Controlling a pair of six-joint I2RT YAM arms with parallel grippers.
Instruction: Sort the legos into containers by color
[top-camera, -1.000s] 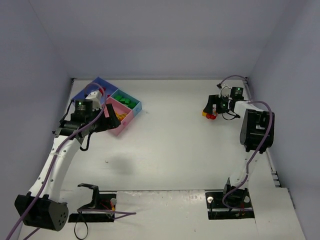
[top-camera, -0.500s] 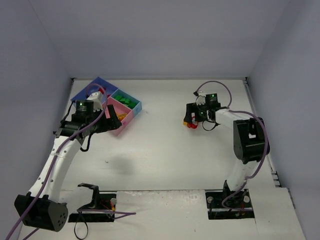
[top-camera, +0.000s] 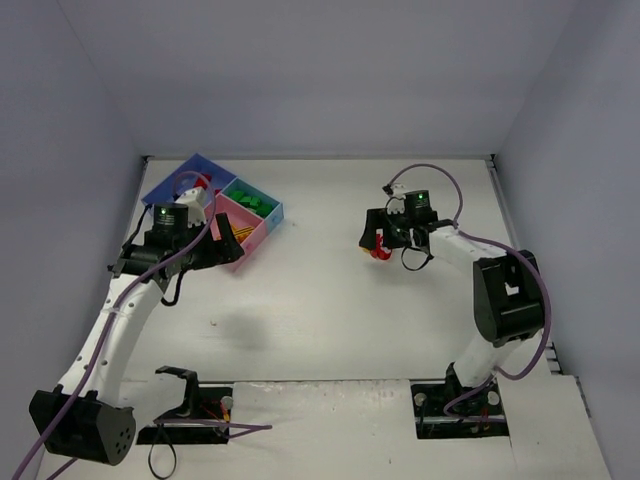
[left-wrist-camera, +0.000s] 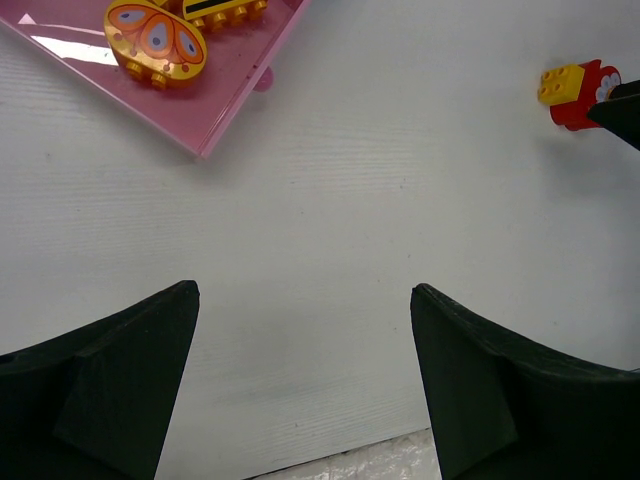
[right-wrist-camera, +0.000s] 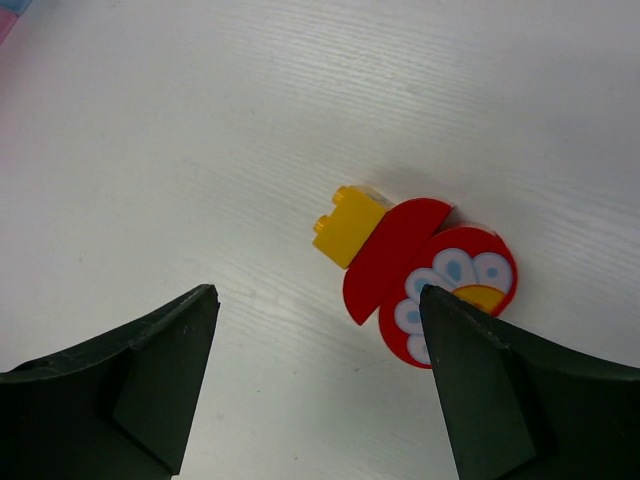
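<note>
Lego (right-wrist-camera: 400, 262), glossy red discs with yellow studded end pointing up-left, lies between your right gripper's (right-wrist-camera: 315, 292) wide empty jaws; left gripper (left-wrist-camera: 303, 290) open and empty.

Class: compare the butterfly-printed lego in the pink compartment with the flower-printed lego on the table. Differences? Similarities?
The butterfly lego is orange; the flower lego is red. The butterfly lego lies in the pink compartment; the flower lego lies on the white table. Both are rounded with printed faces.

Red-and-yellow lego (right-wrist-camera: 398, 258); pink compartment (left-wrist-camera: 240, 52); white table (left-wrist-camera: 330, 230).
</note>
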